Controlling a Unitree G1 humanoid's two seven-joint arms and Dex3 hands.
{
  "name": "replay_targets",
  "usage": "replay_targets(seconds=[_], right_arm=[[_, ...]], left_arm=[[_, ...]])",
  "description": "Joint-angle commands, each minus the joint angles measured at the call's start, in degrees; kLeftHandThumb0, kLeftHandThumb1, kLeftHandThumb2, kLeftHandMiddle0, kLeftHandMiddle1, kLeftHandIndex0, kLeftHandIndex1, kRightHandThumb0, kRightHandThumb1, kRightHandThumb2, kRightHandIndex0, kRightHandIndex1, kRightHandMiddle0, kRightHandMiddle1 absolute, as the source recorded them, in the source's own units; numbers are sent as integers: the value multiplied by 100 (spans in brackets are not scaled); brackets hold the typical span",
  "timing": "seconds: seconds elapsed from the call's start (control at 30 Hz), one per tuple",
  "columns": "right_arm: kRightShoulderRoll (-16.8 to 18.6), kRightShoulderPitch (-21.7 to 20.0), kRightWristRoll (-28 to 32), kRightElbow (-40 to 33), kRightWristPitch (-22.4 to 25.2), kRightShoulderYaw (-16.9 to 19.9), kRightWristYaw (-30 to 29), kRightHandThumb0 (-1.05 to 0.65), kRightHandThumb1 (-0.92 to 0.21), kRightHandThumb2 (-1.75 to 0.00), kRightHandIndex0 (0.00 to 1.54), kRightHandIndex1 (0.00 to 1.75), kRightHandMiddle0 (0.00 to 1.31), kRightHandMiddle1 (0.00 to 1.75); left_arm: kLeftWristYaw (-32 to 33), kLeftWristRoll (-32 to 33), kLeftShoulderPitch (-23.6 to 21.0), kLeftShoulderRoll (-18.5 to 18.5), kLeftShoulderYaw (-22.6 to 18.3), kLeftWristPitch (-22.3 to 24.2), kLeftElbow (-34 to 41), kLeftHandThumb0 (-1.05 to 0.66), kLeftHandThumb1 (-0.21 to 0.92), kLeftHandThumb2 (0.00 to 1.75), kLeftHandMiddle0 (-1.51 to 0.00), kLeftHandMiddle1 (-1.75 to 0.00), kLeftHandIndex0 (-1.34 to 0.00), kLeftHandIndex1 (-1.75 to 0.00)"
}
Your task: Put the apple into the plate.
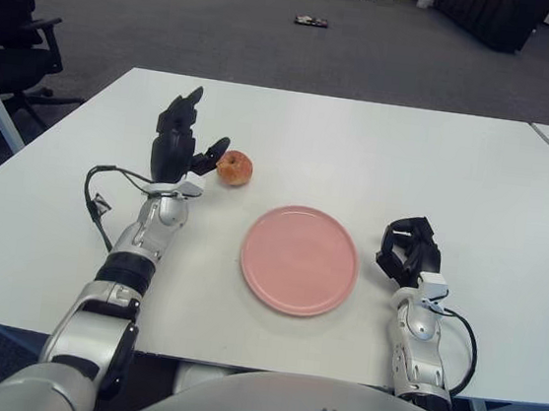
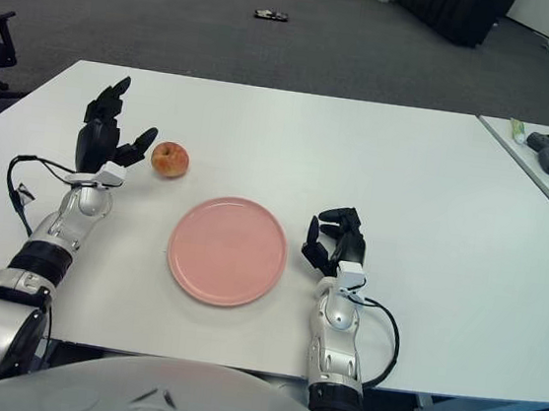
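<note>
1 apple point(image 1: 234, 168) sits on the table point(image 1: 380, 148), just beyond the plate's point(image 1: 299, 259) far left edge. The left hand point(image 1: 179, 140) is moving beside it, fingers spread; it should wrap the fruit evenly before lifting. The right hand point(image 1: 409, 251) rests curled, right of the plate.

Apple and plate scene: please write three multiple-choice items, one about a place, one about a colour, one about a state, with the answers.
1. Where is the apple?
A. on the plate
B. on the table, beyond the plate's left edge
C. in the right hand

2. What colour is the plate?
A. pink
B. blue
C. green

3. How is the left hand?
A. closed on the apple
B. open beside the apple
C. resting on the plate

Answers: 1 B, the apple sits on the white table. 2 A, the plate is plainly pink. 3 B, its fingers are spread, holding nothing.
</note>
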State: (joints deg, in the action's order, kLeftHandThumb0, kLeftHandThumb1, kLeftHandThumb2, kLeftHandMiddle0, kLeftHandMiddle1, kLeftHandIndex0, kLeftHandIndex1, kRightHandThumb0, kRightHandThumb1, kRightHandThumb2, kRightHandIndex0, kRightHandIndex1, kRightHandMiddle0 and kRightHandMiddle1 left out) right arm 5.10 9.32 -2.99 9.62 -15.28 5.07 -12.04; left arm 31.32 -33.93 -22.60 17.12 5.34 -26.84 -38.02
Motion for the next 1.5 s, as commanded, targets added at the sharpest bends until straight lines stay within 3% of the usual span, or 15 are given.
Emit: replay_targets(seconds=[0.0, 0.3, 0.47, 1.03, 1.47], right_arm=[[-27, 25, 2, 170, 106, 24, -3, -39, -65, -89, 43, 171, 36, 175], [-38, 6, 24, 214, 52, 46, -2, -39, -64, -91, 46, 171, 37, 175], [-34, 25, -23, 194, 65, 41, -43, -39, -64, -91, 45, 171, 37, 175], [-66, 89, -58, 95, 99, 36, -23, -39, -65, -90, 44, 171, 36, 175], [-74, 116, 18, 81, 64, 77, 0, -39, -65, -90, 44, 170, 36, 175]], left_arm=[[-130, -297, -443, 92, 377, 158, -465, -105, 79, 24, 0, 0, 0, 0], [-342, -773, -1147, 298, 1152, 284, -1667, -105, 74, 19, 0, 0, 0, 0], [-896, -828, -1403, 326, 1489, 378, -2075, -105, 70, 16, 0, 0, 0, 0], [-1308, -911, -1821, 178, 2155, 616, -2911, -105, 70, 16, 0, 0, 0, 0], [-1611, -1057, -2072, 40, 2607, 1154, -3776, -105, 76, 18, 0, 0, 0, 0]])
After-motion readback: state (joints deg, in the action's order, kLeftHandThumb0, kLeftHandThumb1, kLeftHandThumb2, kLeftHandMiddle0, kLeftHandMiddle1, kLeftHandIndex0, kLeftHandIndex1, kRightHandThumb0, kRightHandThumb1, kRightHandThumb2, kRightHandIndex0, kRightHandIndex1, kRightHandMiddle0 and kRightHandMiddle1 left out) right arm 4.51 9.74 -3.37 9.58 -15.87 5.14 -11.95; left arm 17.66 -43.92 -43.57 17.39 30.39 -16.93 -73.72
